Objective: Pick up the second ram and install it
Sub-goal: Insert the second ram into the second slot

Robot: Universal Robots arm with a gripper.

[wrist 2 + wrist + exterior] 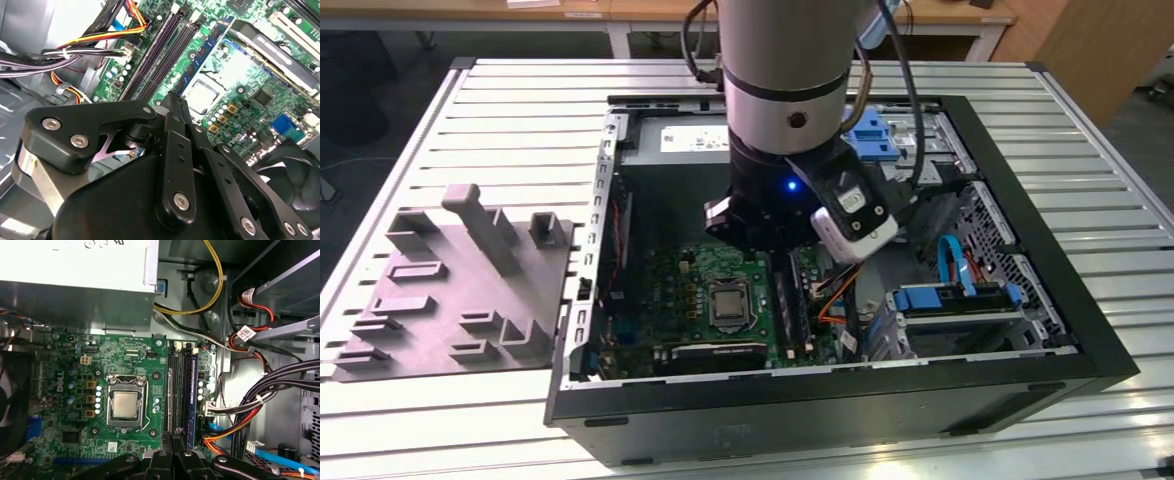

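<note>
- White label point(691, 138) on the power supply, beyond the gripper point(781, 255) in the exterior view: it carried print too small to read.
- White tag point(246, 332) on the cable bundle, off to one side of the gripper: it showed dark marks, none legible.
- Motherboard point(65, 405), under the gripper: it bore white printed lettering and part marks around the socket, which were not read off.
- Small white sticker point(112, 446) on the board, near the gripper: it was unreadable.
</note>
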